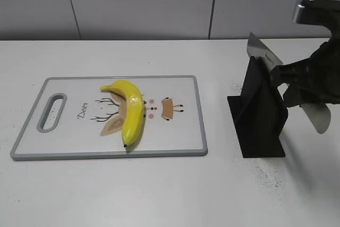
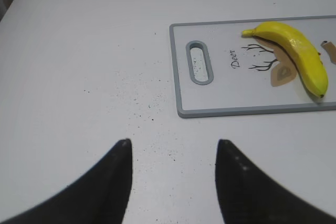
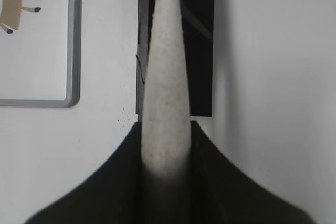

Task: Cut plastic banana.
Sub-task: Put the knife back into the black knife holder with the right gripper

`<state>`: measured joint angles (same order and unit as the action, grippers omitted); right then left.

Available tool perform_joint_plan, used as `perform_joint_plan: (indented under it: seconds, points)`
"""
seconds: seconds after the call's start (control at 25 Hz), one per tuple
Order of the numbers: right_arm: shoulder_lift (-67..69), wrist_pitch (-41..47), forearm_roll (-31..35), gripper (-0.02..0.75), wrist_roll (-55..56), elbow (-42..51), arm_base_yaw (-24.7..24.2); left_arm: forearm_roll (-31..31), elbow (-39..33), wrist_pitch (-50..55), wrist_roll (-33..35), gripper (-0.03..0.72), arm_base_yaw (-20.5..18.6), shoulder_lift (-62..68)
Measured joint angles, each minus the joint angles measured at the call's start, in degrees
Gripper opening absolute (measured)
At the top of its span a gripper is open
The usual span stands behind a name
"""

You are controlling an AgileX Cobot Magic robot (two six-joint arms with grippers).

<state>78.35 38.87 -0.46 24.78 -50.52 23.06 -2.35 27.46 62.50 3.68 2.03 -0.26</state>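
Observation:
A yellow plastic banana [image 1: 130,110] lies whole on a white cutting board [image 1: 175,136] with a grey rim; both also show in the left wrist view, banana [image 2: 296,51] and board [image 2: 220,98]. A knife with a silver blade [image 1: 261,51] and a pale speckled handle [image 3: 165,77] sits in a black stand [image 1: 260,120]. My right gripper [image 1: 284,78] is shut on the knife handle, as the right wrist view [image 3: 166,129] shows. My left gripper [image 2: 173,142] is open and empty above bare table, left of the board. It is out of the exterior view.
The white table carries fine black specks near the stand and in front of the left gripper. A grey wall runs behind the table. The board has a handle slot [image 1: 51,112] at its left end. The stand also shows in the right wrist view [image 3: 202,35].

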Motion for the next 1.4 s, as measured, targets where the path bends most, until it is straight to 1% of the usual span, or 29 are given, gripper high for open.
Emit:
perform_joint_plan:
  seconds: [0.24, 0.52, 0.6, 0.64, 0.76, 0.88, 0.96, 1.0, 1.12, 1.28, 1.4]
  points:
    - [4.7, -0.4, 0.5, 0.160, -0.1, 0.0, 0.0, -0.1, 0.0, 0.0, -0.1, 0.490, 0.0, 0.0]
    - [5.4, -0.6, 1.1, 0.160, -0.1, 0.0, 0.0, -0.1, 0.0, 0.0, -0.1, 0.490, 0.0, 0.0]
    - [5.4, -0.6, 1.5, 0.178, -0.1, 0.0, 0.0, -0.1, 0.0, 0.0, -0.1, 0.490, 0.0, 0.0]
    - [5.4, -0.6, 1.8, 0.200, -0.2, 0.0, 0.0, -0.1, 0.0, 0.0, -0.1, 0.490, 0.0, 0.0]
    - [5.5, 0.8, 3.2, 0.320, -1.1, 0.0, 0.0, -0.1, 0.0, 0.0, -0.1, 0.490, 0.0, 0.0]
    - [5.6, 1.6, 5.6, 0.489, -3.5, 0.0, 0.0, -0.1, 0.0, 0.0, -0.1, 0.490, 0.0, 0.0]
    - [5.6, 1.8, 6.8, 0.577, -4.5, 0.0, 0.0, -0.1, 0.0, 0.0, -0.1, 0.490, 0.0, 0.0]
    - [5.6, 1.8, 7.1, 0.605, -4.8, 0.0, 0.0, -0.1, 0.0, 0.0, -0.1, 0.490, 0.0, 0.0]
    - [4.6, 1.9, 6.6, 0.633, -4.9, -0.1, 0.0, -0.1, 0.0, 0.0, -0.1, 0.490, 0.0, 0.0]
    - [-0.1, 2.1, 3.2, 0.636, -6.2, -2.1, 0.0, -0.1, 0.0, 0.0, -0.1, 0.490, 0.0, 0.0]
    - [-5.8, 2.3, 2.0, 0.633, -8.9, -5.3, 0.0, -0.1, 0.0, 0.0, -0.1, 0.490, 0.0, 0.0]
